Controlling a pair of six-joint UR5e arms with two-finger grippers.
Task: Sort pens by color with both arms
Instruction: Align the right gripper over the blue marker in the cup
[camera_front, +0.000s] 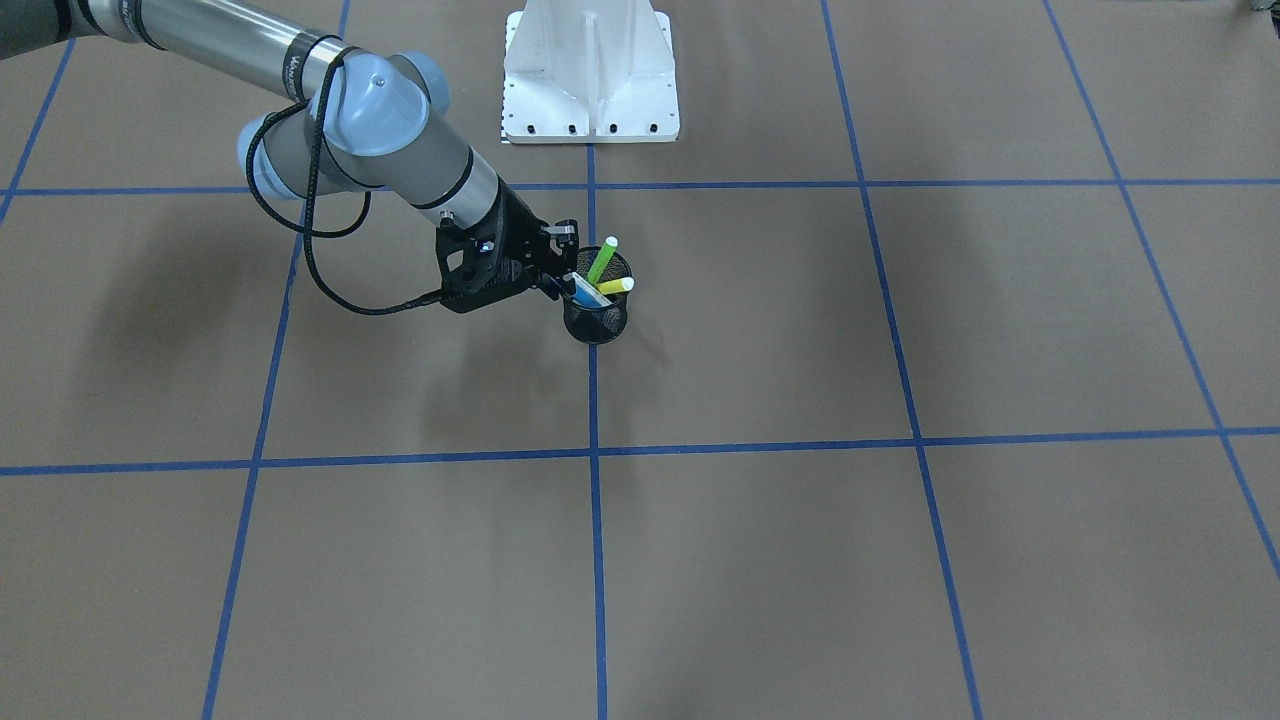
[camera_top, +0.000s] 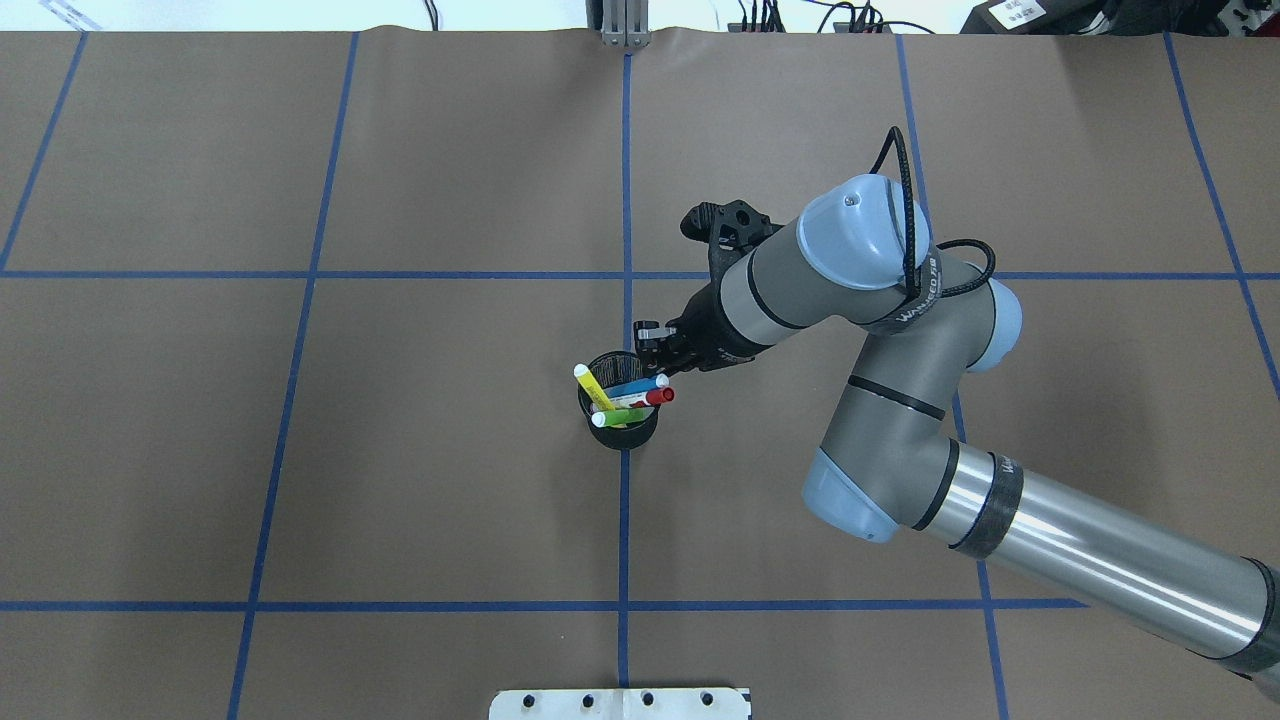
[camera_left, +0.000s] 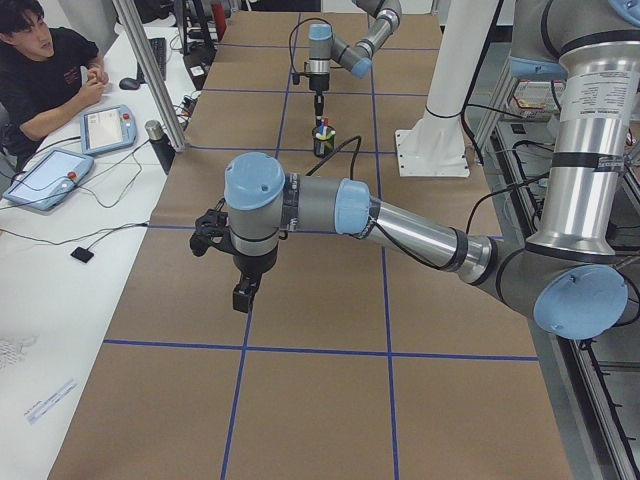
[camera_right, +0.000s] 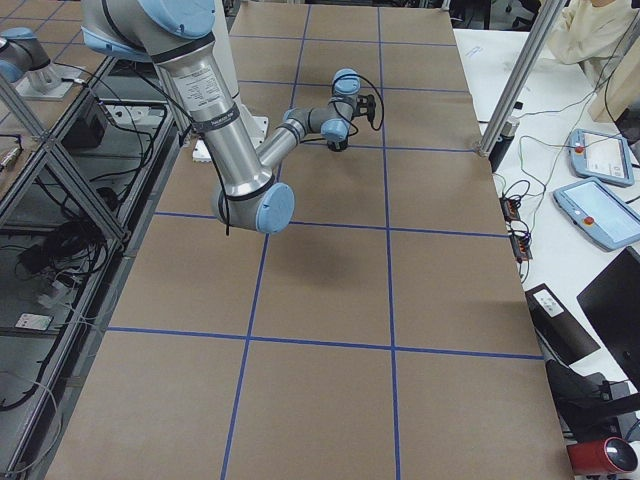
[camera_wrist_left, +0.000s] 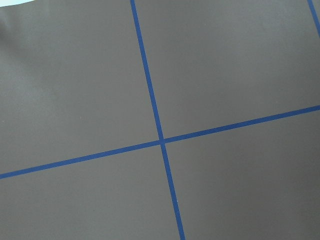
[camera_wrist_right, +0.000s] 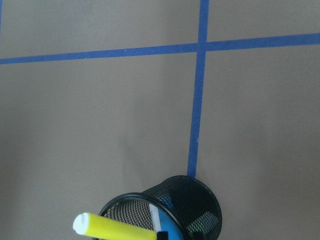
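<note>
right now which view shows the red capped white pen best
Overhead exterior: the white-bodied, red-capped pen shows cap and barrel in the black mesh cup. Front-facing hides its cap behind the right end effector; side views are too distant; wrist views show no red cap.

Mid-table on the front-to-back tape line (camera_top: 624, 520), well forward of the base (camera_top: 620, 703): a cup (camera_top: 620, 438) with four pens (camera_top: 628, 401) in it, leaning over its rim. Just beside the cup, at its far right side, the right gripper (camera_top: 658, 352). Well apart, toward the left end, the left gripper (camera_left: 243, 295), above the table (camera_left: 300, 400).
</note>
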